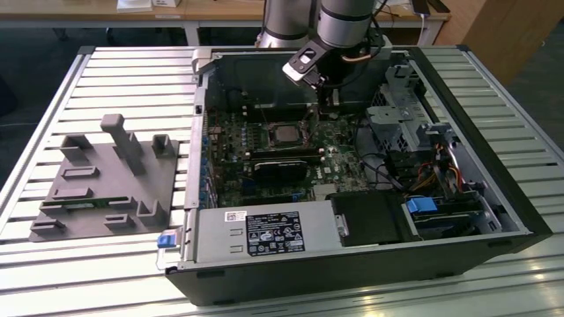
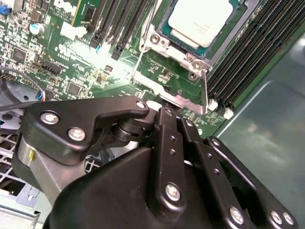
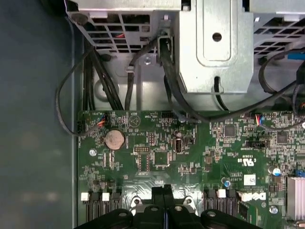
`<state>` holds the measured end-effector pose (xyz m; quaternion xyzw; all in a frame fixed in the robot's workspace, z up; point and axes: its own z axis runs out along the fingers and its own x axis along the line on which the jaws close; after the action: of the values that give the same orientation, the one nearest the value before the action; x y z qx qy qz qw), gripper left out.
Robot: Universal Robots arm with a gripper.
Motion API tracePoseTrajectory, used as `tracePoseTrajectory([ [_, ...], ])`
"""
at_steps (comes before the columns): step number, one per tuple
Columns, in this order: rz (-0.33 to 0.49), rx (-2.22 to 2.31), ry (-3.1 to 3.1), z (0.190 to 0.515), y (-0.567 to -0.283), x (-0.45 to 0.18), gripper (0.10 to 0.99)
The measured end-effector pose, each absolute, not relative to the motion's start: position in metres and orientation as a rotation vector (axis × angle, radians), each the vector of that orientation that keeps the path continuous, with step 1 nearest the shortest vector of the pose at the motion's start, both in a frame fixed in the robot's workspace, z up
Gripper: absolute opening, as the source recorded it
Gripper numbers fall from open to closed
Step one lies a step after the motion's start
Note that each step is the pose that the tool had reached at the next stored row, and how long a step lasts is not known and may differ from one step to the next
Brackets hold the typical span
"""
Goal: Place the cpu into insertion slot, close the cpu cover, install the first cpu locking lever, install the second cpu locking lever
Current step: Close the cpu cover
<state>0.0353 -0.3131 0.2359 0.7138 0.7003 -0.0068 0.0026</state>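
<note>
1. One black two-fingered gripper (image 1: 328,109) on a grey robot arm reaches down into an open black computer case (image 1: 352,271). The case lies on a slatted silver metal surface (image 1: 105,79).
2. Inside the case is a green motherboard (image 1: 264,168). The gripper hangs low over it, just beside the socket, towards the exterior view's right.
3. The cpu (image 1: 284,135), a small flat square chip with a silver-grey metal top, sits in the insertion slot (image 1: 268,136). The slot is a small square dark socket with a silver rim, near the middle of the board.
4. In the second wrist view, the cpu cover (image 2: 181,52) stands open at the socket's edge. It is a thin silver metal frame, and the chip lies uncovered beside it.
5. A thin silver metal rod (image 2: 205,88) runs along one side of the socket, between it and a row of long black memory slots (image 2: 252,52).
6. In both wrist views, the gripper (image 2: 159,102) (image 3: 164,191) has its fingers pressed together. The tips are at a silver bar on the socket's edge, and I cannot tell whether anything is pinched between them.
7. The first wrist view looks across the board to a round silver coin battery (image 3: 114,139).
8. On the surface, at the exterior view's left of the case, sits a grey moulded tray with upright blocks (image 1: 97,191).
</note>
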Motion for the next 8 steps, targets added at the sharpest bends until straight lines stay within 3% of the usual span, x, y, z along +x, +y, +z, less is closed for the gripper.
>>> tracePoseTrajectory([
  [8, -0.022, 2.239, 2.196, 0.2353, -0.3130, 0.0306, 0.122],
])
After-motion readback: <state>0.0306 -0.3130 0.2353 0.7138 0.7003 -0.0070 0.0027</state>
